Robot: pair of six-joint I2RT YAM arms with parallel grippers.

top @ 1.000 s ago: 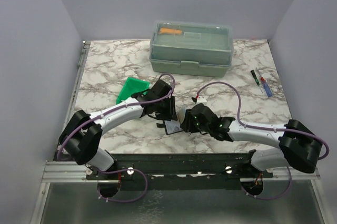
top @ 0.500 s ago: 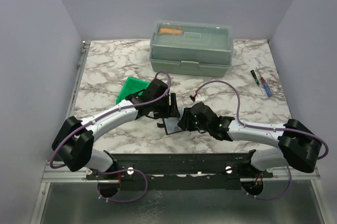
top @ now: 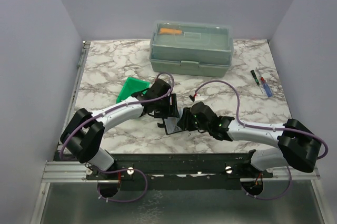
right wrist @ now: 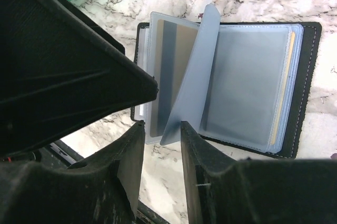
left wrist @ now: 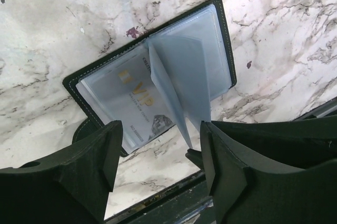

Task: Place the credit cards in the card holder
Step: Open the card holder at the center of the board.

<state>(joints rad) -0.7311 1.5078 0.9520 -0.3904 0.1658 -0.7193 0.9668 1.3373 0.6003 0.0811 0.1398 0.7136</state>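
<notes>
Marble-veined bench [top: 105,71] fills the space between plain grey walls, with a grey-green lidded toolbox [top: 190,49] at the back, a small green bin [top: 129,88] left of centre and a couple of pens [top: 261,83] far off to the right. Both arms reach inward and meet at the near middle, where the card holder [left wrist: 158,71] lies flat and spread open on the marble, just in front of the bin.

Its clear pockets face up, and one sleeve [right wrist: 192,77] stands on edge between the two halves. A card printed "VIP" [left wrist: 139,103] sits in one pocket; the right wrist view shows a striped card [right wrist: 168,66] under plastic and a yellowish card edge [right wrist: 287,77] in the opposite pocket.

The left end effector [left wrist: 159,145] hovers over the holder's near edge, released, its fingers wide apart and gripping nothing. The right end effector [right wrist: 162,129] is also unclenched — a narrow gap shows between its fingers, and the raised sleeve's lower corner points into that gap.
</notes>
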